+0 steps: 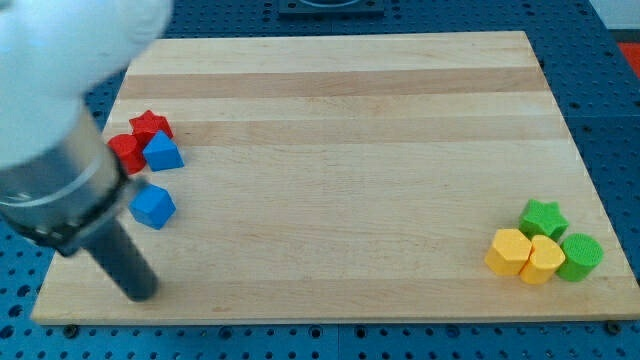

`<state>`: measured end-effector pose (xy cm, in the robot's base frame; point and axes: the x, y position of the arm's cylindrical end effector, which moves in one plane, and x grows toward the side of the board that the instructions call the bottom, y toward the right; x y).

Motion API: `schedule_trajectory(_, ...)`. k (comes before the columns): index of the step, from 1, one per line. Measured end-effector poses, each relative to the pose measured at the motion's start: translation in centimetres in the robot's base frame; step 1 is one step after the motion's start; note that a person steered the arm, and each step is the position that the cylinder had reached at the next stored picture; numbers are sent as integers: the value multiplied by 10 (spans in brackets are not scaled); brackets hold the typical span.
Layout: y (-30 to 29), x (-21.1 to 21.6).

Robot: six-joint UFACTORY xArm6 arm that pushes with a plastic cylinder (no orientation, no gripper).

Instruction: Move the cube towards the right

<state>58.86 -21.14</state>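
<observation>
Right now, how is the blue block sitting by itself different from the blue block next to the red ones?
The blue cube stands alone, nearer the view's bottom; the blue wedge-like block sits higher up, packed against the red star and the red cylinder-like block. The blue cube looks boxy with a flat top; the other narrows to a point. My tip lies below the cube, farther from the other block. Both are the same blue, near the board's left edge.

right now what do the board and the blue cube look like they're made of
The board looks like light wood with a smooth finish: pale planks with lengthwise grain bands and visible seams. The blue cube looks like moulded plastic or painted wood, matte, with even colour and softly rounded edges; the picture can't settle which. My tip sits below it toward the view's bottom, apart from it.
</observation>
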Motion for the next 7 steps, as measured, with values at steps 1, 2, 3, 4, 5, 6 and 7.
schedule_trajectory(1, -40, -45)
schedule_trajectory(2, -55, -75)
schedule_trajectory(3, -55, -99)
schedule_trajectory(4, -40, -99)
schedule_trajectory(5, -24, -96)
schedule_trajectory(6, -15, -82)
schedule_trajectory(7, -6, -67)
